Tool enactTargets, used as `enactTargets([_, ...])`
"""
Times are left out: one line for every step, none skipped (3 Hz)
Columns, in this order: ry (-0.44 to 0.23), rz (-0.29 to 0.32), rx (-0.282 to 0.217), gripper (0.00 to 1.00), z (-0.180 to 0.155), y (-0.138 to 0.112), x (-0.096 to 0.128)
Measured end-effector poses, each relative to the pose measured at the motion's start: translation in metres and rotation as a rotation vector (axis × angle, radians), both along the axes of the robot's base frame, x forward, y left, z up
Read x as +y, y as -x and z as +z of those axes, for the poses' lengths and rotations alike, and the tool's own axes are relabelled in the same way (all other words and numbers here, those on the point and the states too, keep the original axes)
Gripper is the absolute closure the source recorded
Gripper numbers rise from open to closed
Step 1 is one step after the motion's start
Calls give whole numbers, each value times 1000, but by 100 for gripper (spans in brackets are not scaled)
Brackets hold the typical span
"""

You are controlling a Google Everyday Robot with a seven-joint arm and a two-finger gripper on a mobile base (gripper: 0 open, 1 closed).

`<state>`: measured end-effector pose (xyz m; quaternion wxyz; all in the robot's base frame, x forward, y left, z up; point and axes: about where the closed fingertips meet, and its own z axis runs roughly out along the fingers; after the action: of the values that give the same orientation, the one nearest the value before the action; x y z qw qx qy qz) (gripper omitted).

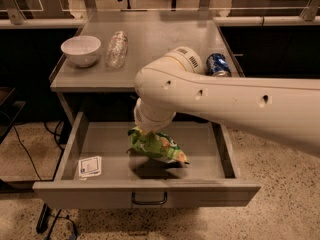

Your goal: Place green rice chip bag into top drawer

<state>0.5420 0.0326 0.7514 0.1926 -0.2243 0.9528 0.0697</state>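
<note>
The green rice chip bag [156, 146] hangs tilted inside the open top drawer [75, 141], just above its floor near the middle, casting a shadow below. My gripper [142, 132] is at the bag's upper left end, hidden under my white arm's wrist; the bag appears to hang from it. The drawer is pulled fully out, with its dark bar handle [149, 200] on the front and a small white card [90, 166] at its front left.
On the grey table [165, 39] above the drawer stand a white bowl [80, 50], a clear plastic bottle [116, 49] lying down, and a blue soda can [218, 65] behind my arm. Cables lie on the speckled floor at the left.
</note>
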Motion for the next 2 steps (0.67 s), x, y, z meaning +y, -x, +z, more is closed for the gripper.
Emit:
enactTargets([6,-56,-25,100,0,-11,1])
enactTargets([23,-119,-59,100,3,-27,-5])
